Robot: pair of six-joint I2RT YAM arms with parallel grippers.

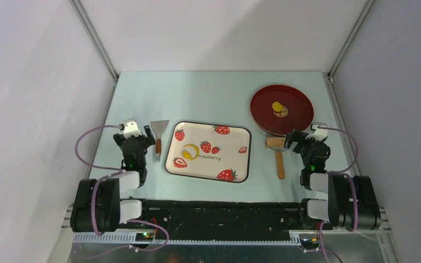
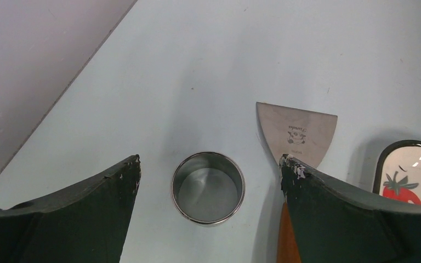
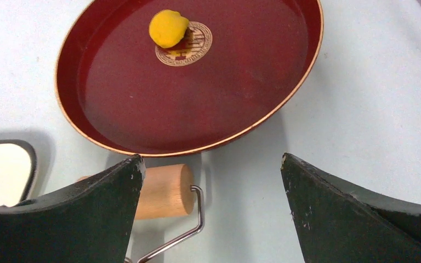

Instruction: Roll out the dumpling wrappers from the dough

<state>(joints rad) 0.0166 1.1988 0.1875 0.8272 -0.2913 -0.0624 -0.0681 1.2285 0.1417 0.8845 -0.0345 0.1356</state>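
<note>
The yellow dough lies as a ring-shaped patch with a round hole on the strawberry-print tray. One yellow dumpling wrapper rests on the red round plate, partly over its gold centre emblem. My left gripper is open above a small metal ring cutter, not touching it. My right gripper hangs open over bare table, near the plate's front rim. A wooden roller lies by its left finger.
A metal scraper with a wooden handle lies between the left gripper and the tray. The roller's handle points toward the near edge. Walls close in the table on the left, right and back.
</note>
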